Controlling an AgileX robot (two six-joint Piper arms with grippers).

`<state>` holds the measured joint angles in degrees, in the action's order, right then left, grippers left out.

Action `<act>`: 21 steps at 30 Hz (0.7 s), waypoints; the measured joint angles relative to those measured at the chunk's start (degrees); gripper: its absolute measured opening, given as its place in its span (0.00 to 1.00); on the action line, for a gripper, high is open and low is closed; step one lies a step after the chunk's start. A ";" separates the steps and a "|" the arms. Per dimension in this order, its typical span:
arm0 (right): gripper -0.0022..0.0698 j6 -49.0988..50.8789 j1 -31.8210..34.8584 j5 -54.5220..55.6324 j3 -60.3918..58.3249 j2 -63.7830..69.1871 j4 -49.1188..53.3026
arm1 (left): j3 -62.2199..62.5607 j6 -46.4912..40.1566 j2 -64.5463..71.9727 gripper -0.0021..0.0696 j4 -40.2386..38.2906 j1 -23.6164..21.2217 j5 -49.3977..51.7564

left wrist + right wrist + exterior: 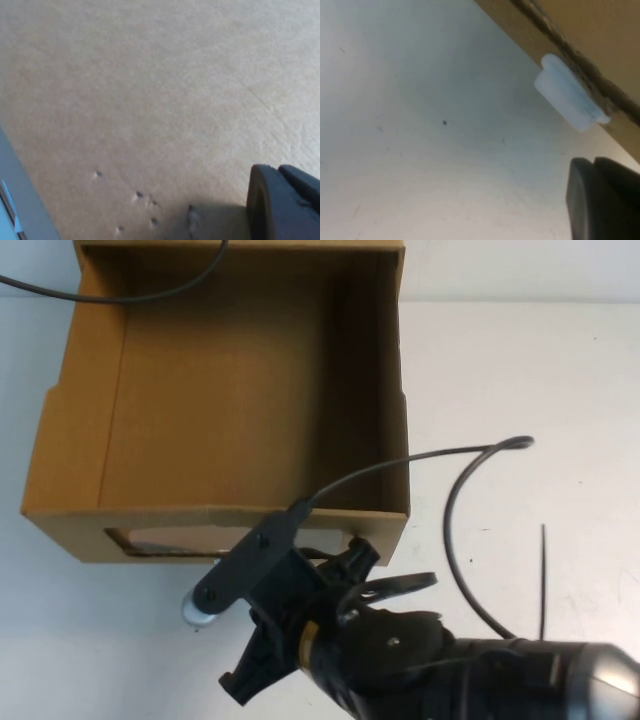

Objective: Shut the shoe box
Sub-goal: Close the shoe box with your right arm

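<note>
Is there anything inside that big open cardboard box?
The shoe box looks empty: only bare brown cardboard floor and walls show. Part of its front wall is hidden behind the right claw, which sits at the box's front. The left claw is close against plain cardboard.

Brown shoe box (215,390) with white pull tab (567,94); black right hand (330,585); table (520,370) seemingly white.

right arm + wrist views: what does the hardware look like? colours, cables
Right arm: black, glossy rounded housing, thin black cables looping off it; its hand is black, near the shoe box front. Left hand: only a matte black rounded finger edge shows, over cardboard.
</note>
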<state>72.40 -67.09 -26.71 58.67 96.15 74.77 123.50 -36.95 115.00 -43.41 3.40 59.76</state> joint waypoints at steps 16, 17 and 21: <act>0.01 0.22 2.28 0.16 3.20 3.53 1.49 | 0.00 0.00 0.00 0.02 -0.10 0.00 0.00; 0.01 0.22 2.34 0.25 3.32 3.53 1.49 | 0.00 0.00 0.00 0.02 -0.10 0.00 0.00; 0.01 0.22 2.42 0.52 5.33 3.53 2.29 | 0.10 0.00 0.00 0.02 -0.10 0.00 0.00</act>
<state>72.63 -64.66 -26.20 64.00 99.68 77.05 123.60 -36.95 115.00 -43.51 3.40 59.76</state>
